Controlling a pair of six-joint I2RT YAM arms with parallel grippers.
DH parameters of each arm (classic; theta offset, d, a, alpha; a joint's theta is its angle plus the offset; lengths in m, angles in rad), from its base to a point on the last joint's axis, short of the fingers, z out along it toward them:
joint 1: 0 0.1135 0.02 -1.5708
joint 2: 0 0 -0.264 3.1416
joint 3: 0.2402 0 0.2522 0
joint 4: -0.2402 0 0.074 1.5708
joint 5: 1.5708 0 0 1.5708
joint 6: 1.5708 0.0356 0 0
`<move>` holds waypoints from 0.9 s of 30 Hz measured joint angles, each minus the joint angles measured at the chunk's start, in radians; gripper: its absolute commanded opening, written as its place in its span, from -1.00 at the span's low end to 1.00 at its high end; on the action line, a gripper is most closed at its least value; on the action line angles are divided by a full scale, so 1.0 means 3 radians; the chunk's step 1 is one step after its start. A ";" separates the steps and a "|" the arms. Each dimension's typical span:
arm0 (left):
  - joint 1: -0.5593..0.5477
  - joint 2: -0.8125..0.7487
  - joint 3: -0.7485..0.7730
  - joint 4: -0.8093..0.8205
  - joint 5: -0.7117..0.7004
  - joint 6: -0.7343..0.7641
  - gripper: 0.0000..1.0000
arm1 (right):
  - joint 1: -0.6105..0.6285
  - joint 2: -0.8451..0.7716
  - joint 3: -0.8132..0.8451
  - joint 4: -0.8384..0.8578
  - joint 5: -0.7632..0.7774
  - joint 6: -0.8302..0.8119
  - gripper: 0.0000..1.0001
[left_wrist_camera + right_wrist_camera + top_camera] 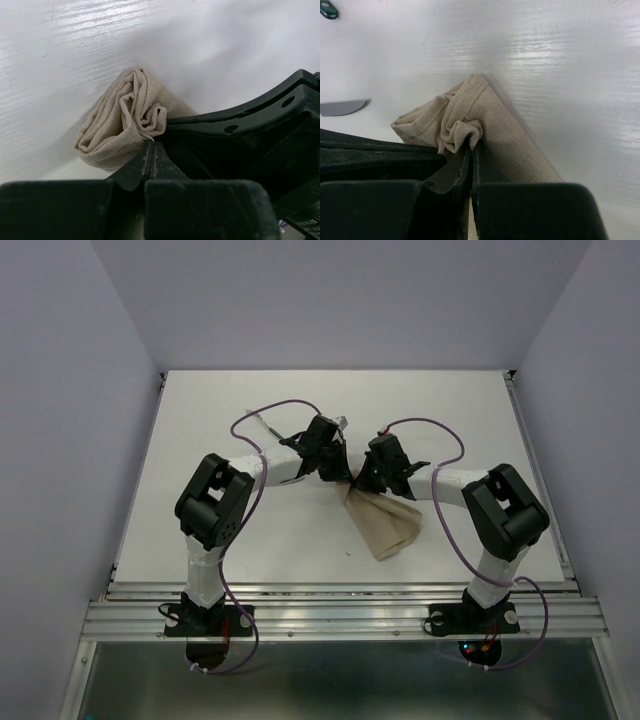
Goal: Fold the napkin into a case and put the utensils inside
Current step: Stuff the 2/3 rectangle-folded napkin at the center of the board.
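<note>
Beige-tan plain cloth napkin (388, 523) lies on white table (450, 410), folded to a rough wedge. Narrow tip points to the far side, wide end toward the arm bases. No finished pouch shape visible.

Left gripper (338, 478): at the napkin's far tip, on its left side. Left wrist view: black fingers (142, 165) pressed together, a bunched fold of napkin (120, 125) caught between their tips. Pinching cloth.

Right gripper (362, 480): at the same far tip, on its right side, close beside the left gripper. Right wrist view: fingers (462, 165) closed flat against each other, a crumpled wad of napkin (485, 120) held at the tips. Pinching cloth.

The napkin's tip is gathered and wrinkled at both pinch points; the rest of the cloth lies flat on the table.

Right wrist view: flat grey blade-shaped piece (341, 107) on the table, apart from the napkin on its left. Cannot tell what it is.

Purple cables (255, 420) loop above each arm, beyond the napkin.
</note>
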 measured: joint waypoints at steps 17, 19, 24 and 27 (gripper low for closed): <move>-0.0001 0.0000 -0.0090 0.0067 0.0117 0.0008 -1.00 | 0.0000 -0.0160 -0.0084 -0.0118 -0.0025 -0.0310 -0.45; -0.0001 0.0000 -0.0090 0.0074 0.0123 0.0010 -1.00 | 0.0000 -0.0177 -0.0083 -0.0130 -0.0025 -0.0320 -0.39; -0.0001 0.0000 -0.0090 0.0076 0.0145 0.0019 -1.00 | 0.0000 -0.0263 -0.0083 -0.0187 -0.0010 -0.0334 -0.35; -0.0001 0.0000 -0.0090 0.0076 0.0156 0.0023 -1.00 | 0.0000 -0.0276 -0.0071 -0.0188 0.0008 -0.0334 -0.37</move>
